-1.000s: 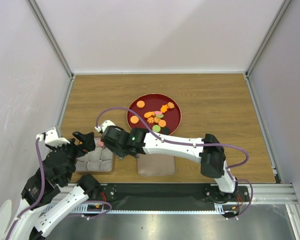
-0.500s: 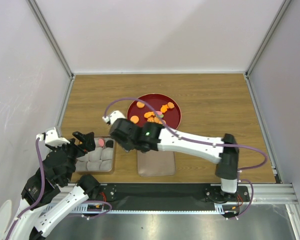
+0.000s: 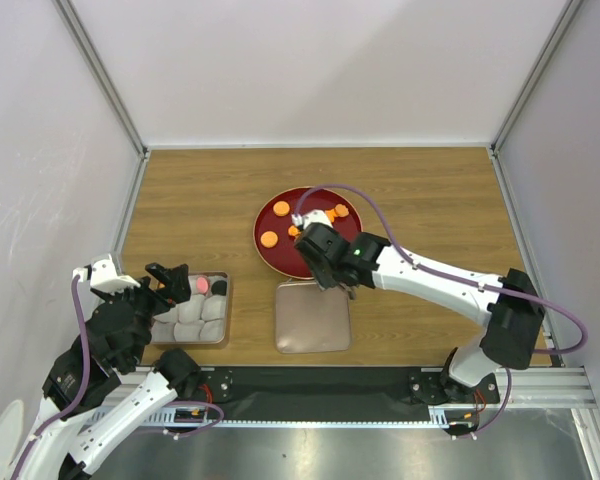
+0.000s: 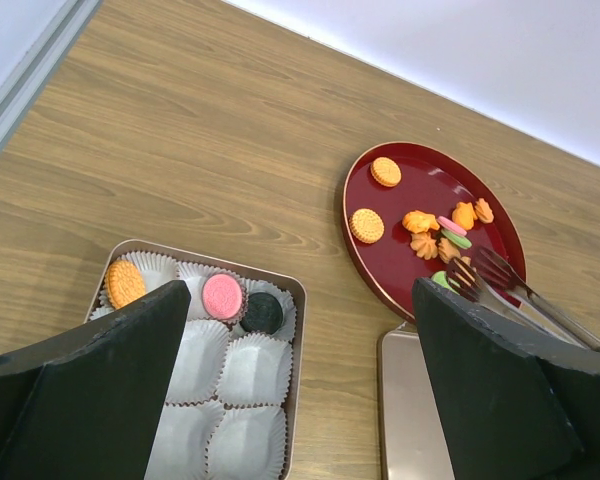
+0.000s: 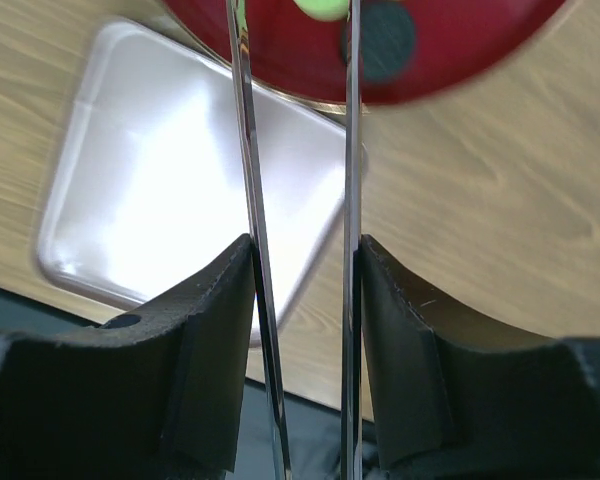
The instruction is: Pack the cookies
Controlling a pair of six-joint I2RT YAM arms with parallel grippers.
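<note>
Several cookies [image 3: 320,215], mostly orange, lie on the red plate [image 3: 275,245]. In the right wrist view a green cookie [image 5: 320,8] and a dark one [image 5: 388,40] sit at the plate's near edge. My right gripper [image 3: 325,255] is shut on metal tongs [image 5: 242,150]. The tongs [image 4: 490,275] reach over that edge of the plate, and I see nothing between their tips. The tray [image 4: 298,330] of paper cups holds an orange [image 4: 125,283], a pink [image 4: 222,296] and a dark cookie [image 4: 262,313]. My left gripper [image 4: 300,300] hangs open above the tray.
The pinkish metal lid [image 3: 312,318] lies flat in front of the plate, to the right of the tray, just below the right gripper. Walls close the table at the back and on both sides. Both arm bases sit on the black rail at the near edge.
My right arm has swung with the tongs from over the tray to the near edge of the red plate. The left arm has not moved.
</note>
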